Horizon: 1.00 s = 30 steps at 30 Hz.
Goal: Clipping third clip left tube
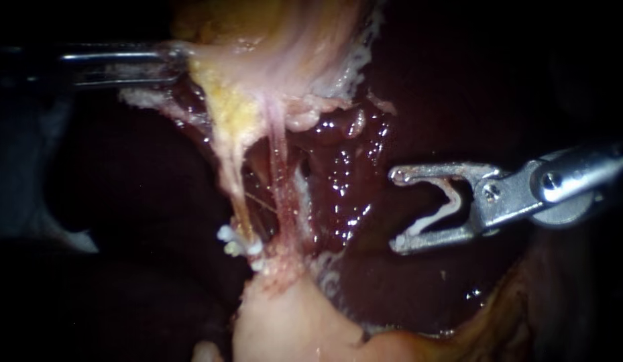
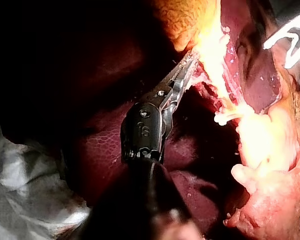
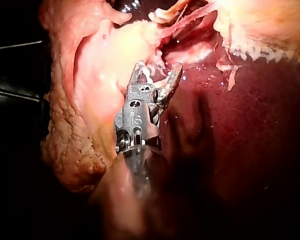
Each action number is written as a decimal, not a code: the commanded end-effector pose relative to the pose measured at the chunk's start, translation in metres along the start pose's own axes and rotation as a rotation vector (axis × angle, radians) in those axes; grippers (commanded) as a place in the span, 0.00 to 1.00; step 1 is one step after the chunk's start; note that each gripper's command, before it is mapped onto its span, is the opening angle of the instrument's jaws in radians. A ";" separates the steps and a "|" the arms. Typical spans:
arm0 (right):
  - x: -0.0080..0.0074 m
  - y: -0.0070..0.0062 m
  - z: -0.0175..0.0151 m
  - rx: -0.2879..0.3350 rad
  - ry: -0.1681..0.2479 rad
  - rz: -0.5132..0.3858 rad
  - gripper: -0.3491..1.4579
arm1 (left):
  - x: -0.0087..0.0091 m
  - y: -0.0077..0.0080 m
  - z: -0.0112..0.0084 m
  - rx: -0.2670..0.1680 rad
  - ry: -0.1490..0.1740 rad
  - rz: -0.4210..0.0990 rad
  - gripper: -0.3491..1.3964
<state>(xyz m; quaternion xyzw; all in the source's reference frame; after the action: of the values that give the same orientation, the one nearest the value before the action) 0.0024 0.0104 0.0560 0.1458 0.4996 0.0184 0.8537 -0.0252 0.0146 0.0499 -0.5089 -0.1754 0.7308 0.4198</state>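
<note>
Left of right instrument [image 1: 396,210] holding clip [image 1: 440,213], pale clipped tube [image 1: 231,174], left instrument [image 1: 177,57] gripping tissue [image 1: 257,40].

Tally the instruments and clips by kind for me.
Instruments: 2, left gripping tissue, right
Placed clips: 2, as far as shows
Loaded clip, held in the right jaws: 1
Total: 5

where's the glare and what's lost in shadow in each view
Endoscope view: glints speckle the wet liver; the left instrument, gripping the stretched tissue, sits in dimness; the right instrument and its loaded clip are well lit. Left wrist view: that tissue glares white, the shaft is shadowed. Right wrist view: pale tissue is bright, the shaft dark.
</note>
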 end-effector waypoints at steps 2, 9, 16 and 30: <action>0.0000 0.0000 0.0000 0.000 0.000 0.000 0.47 | 0.0001 0.0000 0.0000 0.000 0.003 0.001 0.00; 0.0008 -0.0002 0.0010 0.013 0.024 0.001 0.47 | 0.0000 0.0001 0.0002 0.003 0.004 0.001 0.00; 0.0027 -0.0009 0.0037 0.031 0.090 0.030 0.47 | -0.0001 0.0003 0.0003 0.005 0.004 0.001 0.00; 0.0032 -0.0010 0.0107 0.073 0.156 0.162 0.46 | -0.0001 0.0005 0.0004 0.006 0.005 0.006 0.00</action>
<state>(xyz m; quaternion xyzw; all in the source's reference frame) 0.0137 0.0075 0.0582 0.2173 0.5519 0.0826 0.8008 -0.0257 0.0142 0.0498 -0.5099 -0.1707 0.7314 0.4195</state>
